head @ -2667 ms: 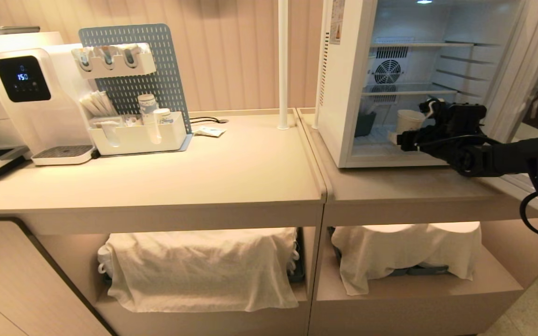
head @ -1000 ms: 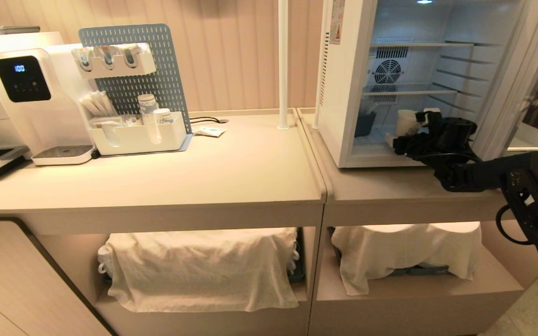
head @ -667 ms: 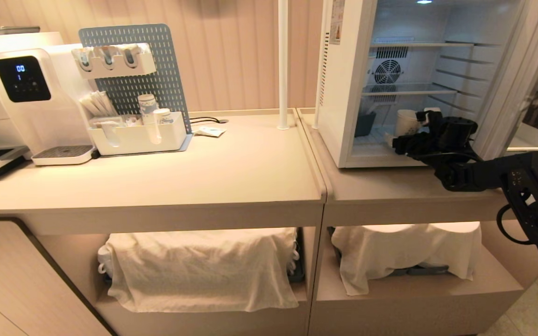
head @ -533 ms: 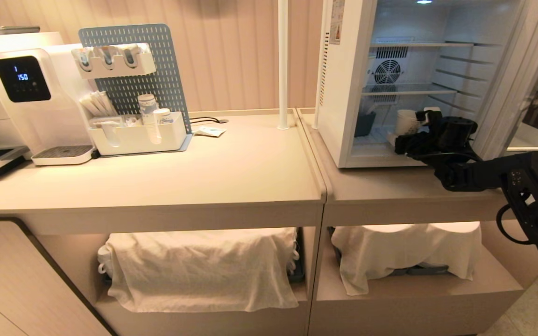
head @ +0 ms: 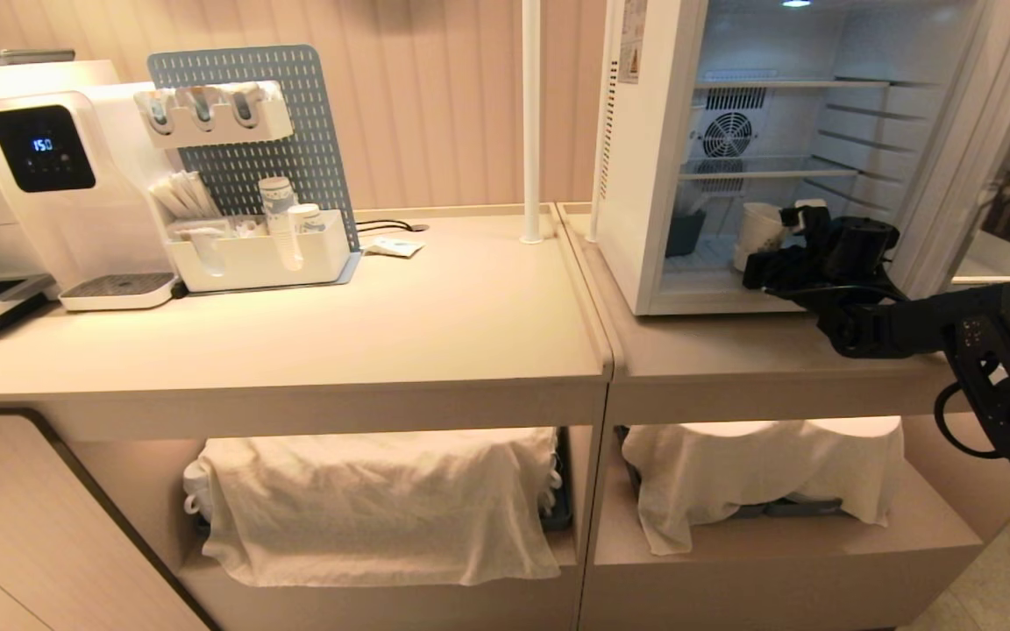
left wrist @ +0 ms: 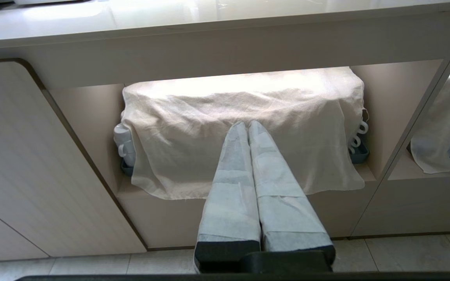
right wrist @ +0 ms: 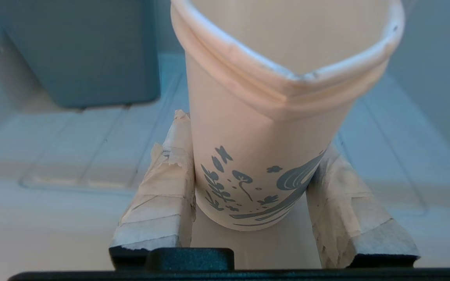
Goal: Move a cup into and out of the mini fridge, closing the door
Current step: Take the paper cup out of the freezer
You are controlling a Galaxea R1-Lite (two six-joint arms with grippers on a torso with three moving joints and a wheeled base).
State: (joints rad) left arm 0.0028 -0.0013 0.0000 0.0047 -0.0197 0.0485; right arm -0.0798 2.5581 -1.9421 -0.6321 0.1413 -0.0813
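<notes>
The mini fridge stands on the right counter, its door swung wide open to the right. The cup is on the fridge floor near the front, leaning slightly. My right gripper reaches in level and is shut on the cup. In the right wrist view both taped fingers press the lower sides of the cup, and its rim is squeezed out of round. My left gripper is shut on nothing, parked low in front of the counter's lower shelf.
A dark grey bin sits at the back left of the fridge floor, close to the cup. On the left counter stand a water dispenser and a pegboard organiser holding stacked cups. A white pole rises between the counters. Cloth-covered trays fill the lower shelves.
The right gripper's fingers have drawn together onto the cup, which now leans a little to the right. The arm itself has hardly moved in the last second. The left arm is still.
</notes>
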